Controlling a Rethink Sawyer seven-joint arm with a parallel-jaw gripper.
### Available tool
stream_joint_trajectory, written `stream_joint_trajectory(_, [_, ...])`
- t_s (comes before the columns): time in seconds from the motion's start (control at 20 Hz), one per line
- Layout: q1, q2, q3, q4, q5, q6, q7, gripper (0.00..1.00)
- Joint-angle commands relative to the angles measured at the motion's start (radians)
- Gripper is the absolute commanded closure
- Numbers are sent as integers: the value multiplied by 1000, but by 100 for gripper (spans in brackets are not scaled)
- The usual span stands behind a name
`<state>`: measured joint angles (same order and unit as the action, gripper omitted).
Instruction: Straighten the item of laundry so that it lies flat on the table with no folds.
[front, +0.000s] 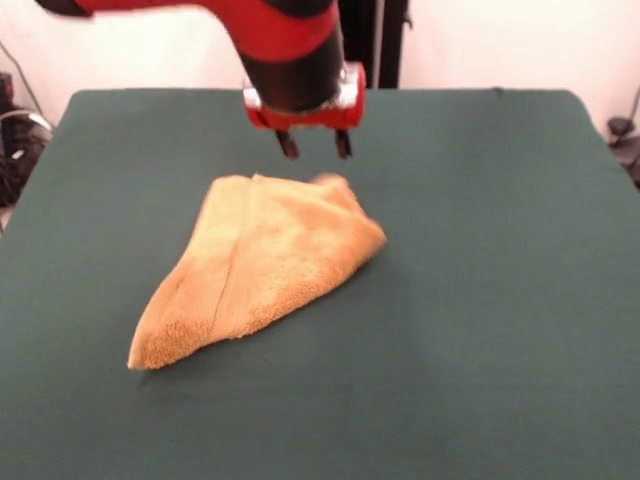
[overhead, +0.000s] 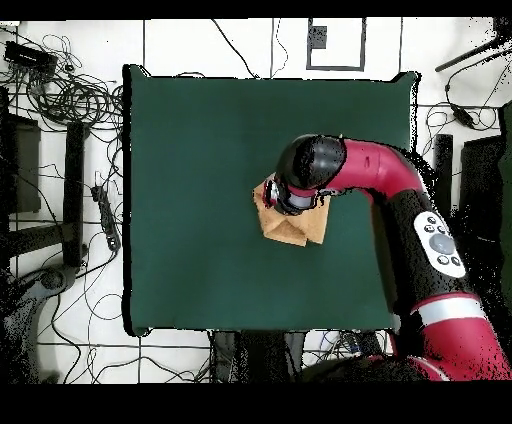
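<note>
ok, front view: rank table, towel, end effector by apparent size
1. table, fills most of the frame
2. towel, folded, lying mid-table
3. end effector, open and hanging just above the towel's far edge; clearly the smallest, even counting its red mount

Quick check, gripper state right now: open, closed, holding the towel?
Gripper: open and empty, its two fingers apart, hovering just above the far edge of the folded orange towel without touching it.
</note>
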<state>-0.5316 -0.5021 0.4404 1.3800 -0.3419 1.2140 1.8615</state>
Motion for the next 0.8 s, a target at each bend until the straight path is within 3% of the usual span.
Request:
stream_joint_trajectory(0.05, [56, -122, 104, 77, 81, 176, -116, 0])
stream_joint_trajectory(0.8, [91, 78, 68, -15, 5, 7, -122, 0])
